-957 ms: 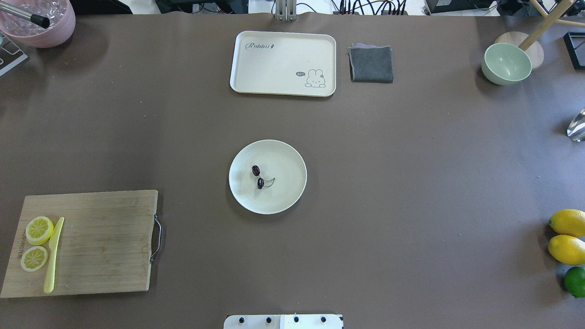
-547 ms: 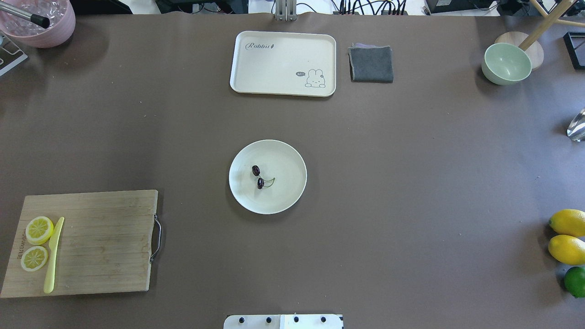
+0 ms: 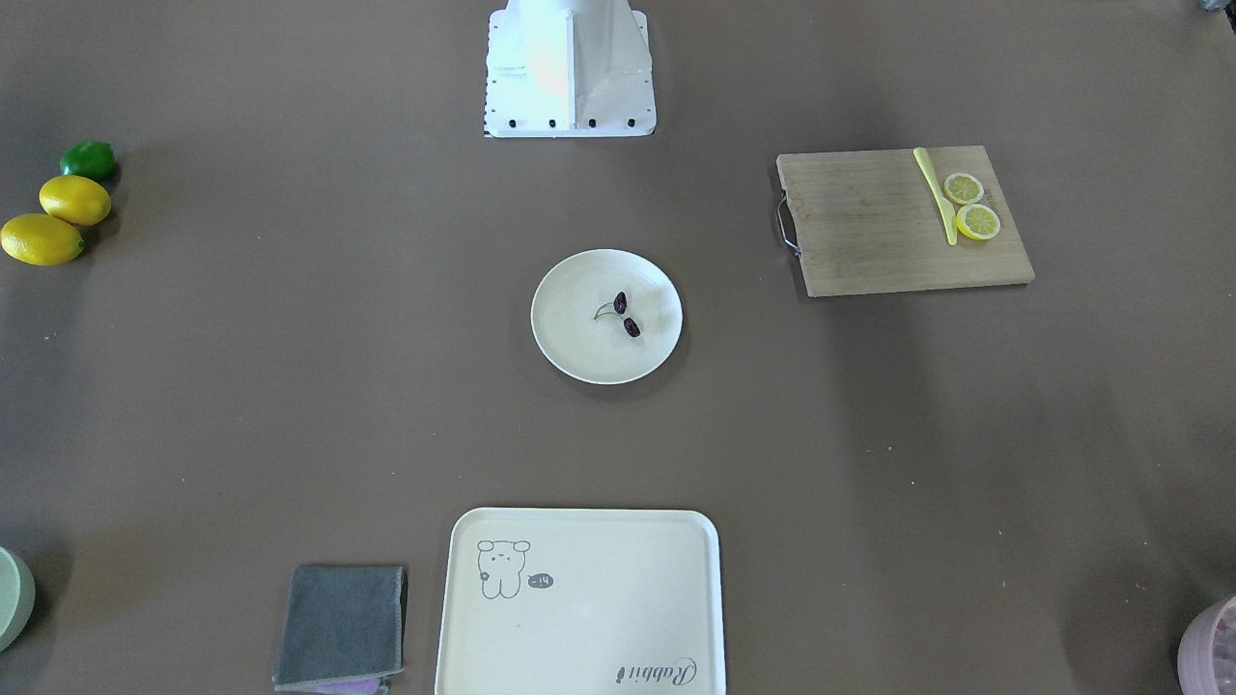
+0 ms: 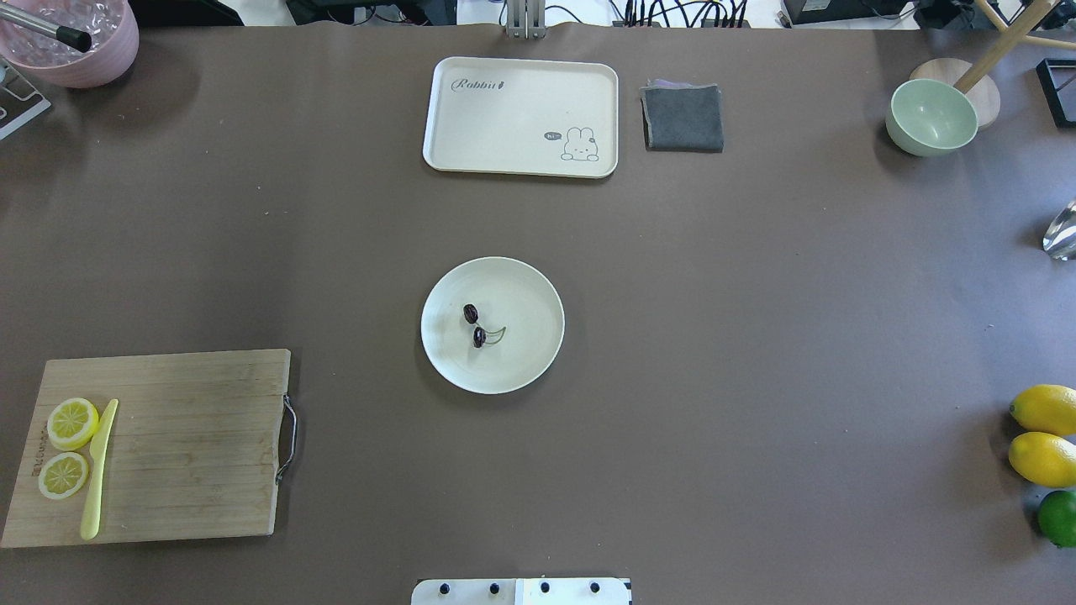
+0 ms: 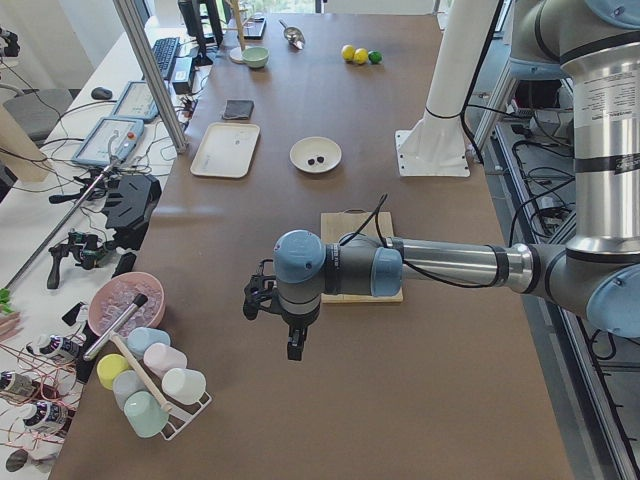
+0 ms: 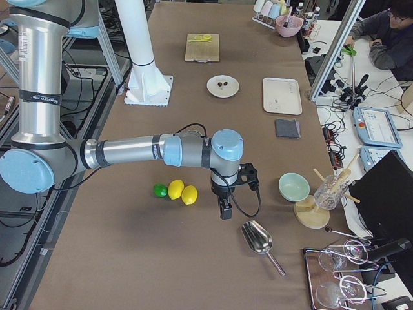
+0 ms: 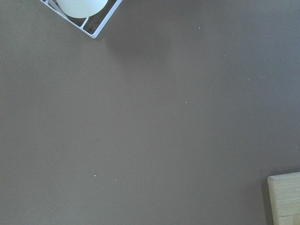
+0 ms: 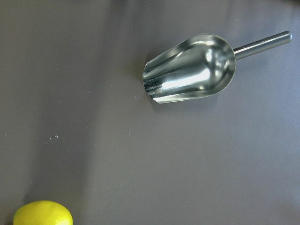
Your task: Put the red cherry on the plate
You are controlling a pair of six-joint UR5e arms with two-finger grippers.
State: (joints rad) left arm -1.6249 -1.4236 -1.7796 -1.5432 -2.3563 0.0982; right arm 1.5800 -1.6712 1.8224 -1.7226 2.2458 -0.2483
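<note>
The red cherry (image 4: 478,337), a pair of tiny dark fruits on a thin green stem, lies inside the round cream plate (image 4: 530,336) at the table's middle. It also shows on the plate (image 3: 579,338) in the front-facing view as the cherry (image 3: 632,327). Both arms are pulled far away from it. The left gripper (image 5: 292,345) hangs over bare table past the cutting board, near the table's left end. The right gripper (image 6: 224,210) hangs beside the lemons at the right end. I cannot tell whether either one is open or shut.
A cream rabbit tray (image 4: 521,109) and a grey cloth (image 4: 683,118) lie at the far side. A wooden cutting board (image 4: 193,445) holds lemon slices and a yellow knife. A green bowl (image 4: 931,118), lemons (image 4: 1045,409), a metal scoop (image 8: 190,70) and a pink bowl (image 4: 71,42) sit near the ends.
</note>
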